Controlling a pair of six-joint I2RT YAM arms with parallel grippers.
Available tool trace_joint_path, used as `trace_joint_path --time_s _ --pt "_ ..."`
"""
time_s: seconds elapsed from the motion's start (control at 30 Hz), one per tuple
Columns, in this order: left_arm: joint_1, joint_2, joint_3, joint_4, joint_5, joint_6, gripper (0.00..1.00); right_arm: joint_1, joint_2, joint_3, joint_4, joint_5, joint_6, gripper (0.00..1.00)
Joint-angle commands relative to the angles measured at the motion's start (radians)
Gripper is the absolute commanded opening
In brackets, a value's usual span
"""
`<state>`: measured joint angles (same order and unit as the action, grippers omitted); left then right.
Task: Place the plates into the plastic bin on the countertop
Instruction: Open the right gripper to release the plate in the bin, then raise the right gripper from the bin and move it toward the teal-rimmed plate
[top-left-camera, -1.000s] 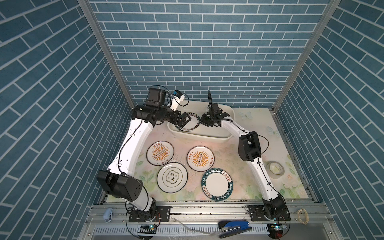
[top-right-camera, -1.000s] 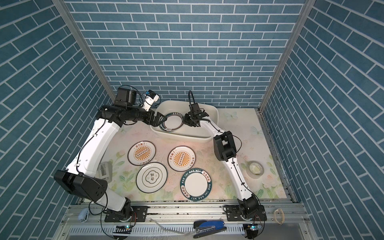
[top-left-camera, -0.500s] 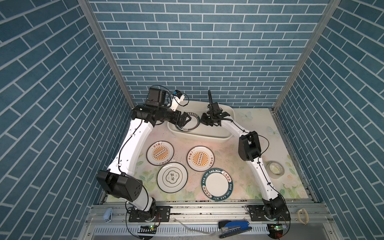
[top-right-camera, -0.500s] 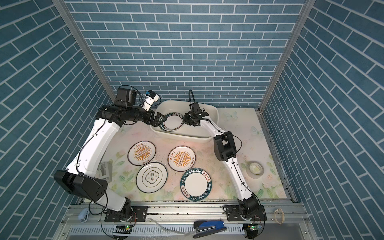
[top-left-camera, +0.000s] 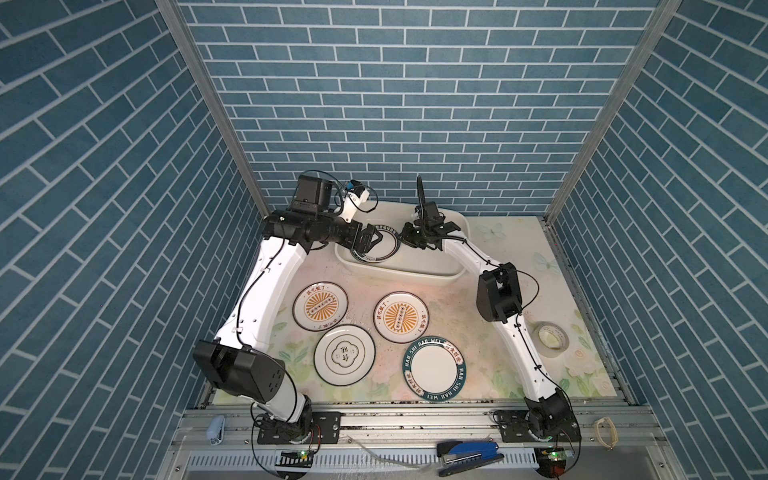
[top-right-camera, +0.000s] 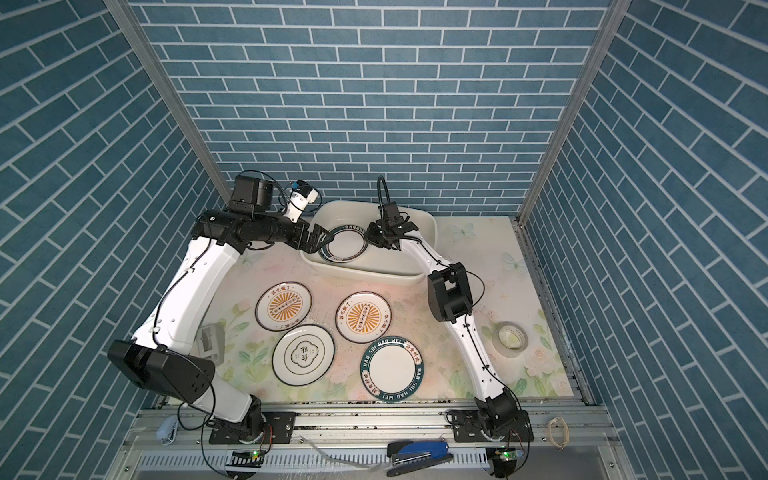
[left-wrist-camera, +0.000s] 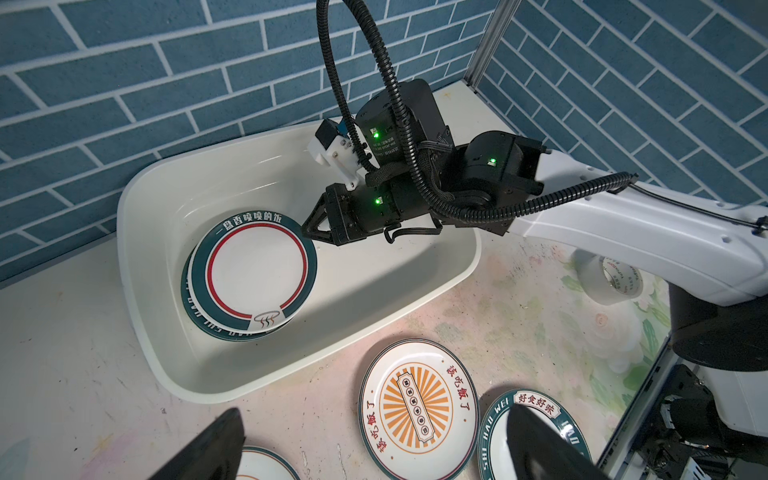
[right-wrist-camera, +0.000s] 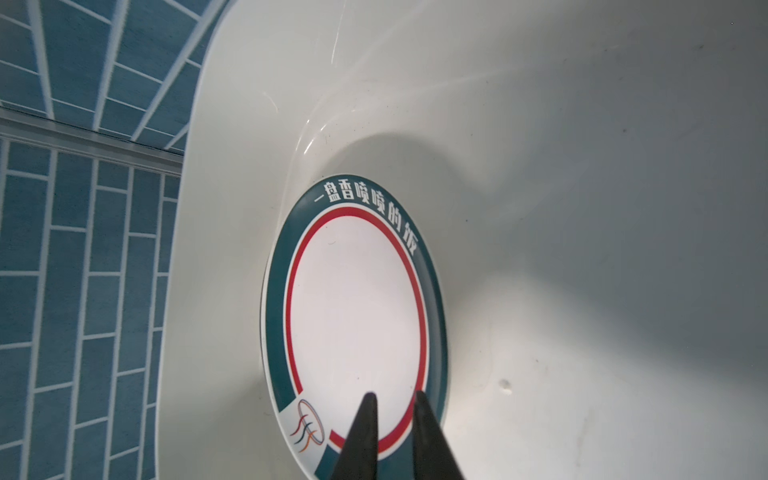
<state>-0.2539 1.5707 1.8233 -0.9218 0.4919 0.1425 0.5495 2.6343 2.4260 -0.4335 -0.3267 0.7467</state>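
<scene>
Nearest you, four plates (top-left-camera: 344, 354) lie flat on the desk (top-left-camera: 511, 237), clear of both claws. Further back, your left claw (left-wrist-camera: 374, 411) hangs spread wide and empty by the left end of the plastic bin (top-left-camera: 399, 272). Inside that end sits a plate stack (left-wrist-camera: 255, 270); the right claw (right-wrist-camera: 395, 394) hovers at its top rim, fingers narrowly parted (nothing pinched between them).

You are looking at a robot test booth: brick-print wall panels (top-left-camera: 395, 104), aluminium posts (top-left-camera: 212, 104), arms (top-left-camera: 266, 299) bolted to a rail (top-left-camera: 415, 417) fronting the countertop (top-left-camera: 453, 307).
</scene>
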Motion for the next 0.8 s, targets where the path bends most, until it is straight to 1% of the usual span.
trace_joint_path --time_s 0.0,0.1,0.27,0.5,0.77 --pt "-0.001 -0.005 0.013 0.0 0.01 0.002 1.0 -0.003 -0.062 -0.04 -0.023 0.065 -0.046 0.22" --pt "-0.001 -0.004 0.012 0.001 0.013 0.0 1.0 -0.002 -0.054 -0.041 -0.049 0.075 -0.052 0.22" --pt "-0.002 -0.004 0.013 0.0 0.01 0.001 1.0 -0.001 -0.046 -0.069 0.002 0.034 -0.029 0.2" --pt "-0.001 0.0 0.014 -0.002 0.009 0.002 1.0 -0.003 -0.003 -0.018 0.01 -0.015 -0.008 0.14" --pt "-0.001 0.0 0.011 0.001 0.009 0.001 0.99 -0.002 0.019 -0.001 0.02 -0.052 0.011 0.12"
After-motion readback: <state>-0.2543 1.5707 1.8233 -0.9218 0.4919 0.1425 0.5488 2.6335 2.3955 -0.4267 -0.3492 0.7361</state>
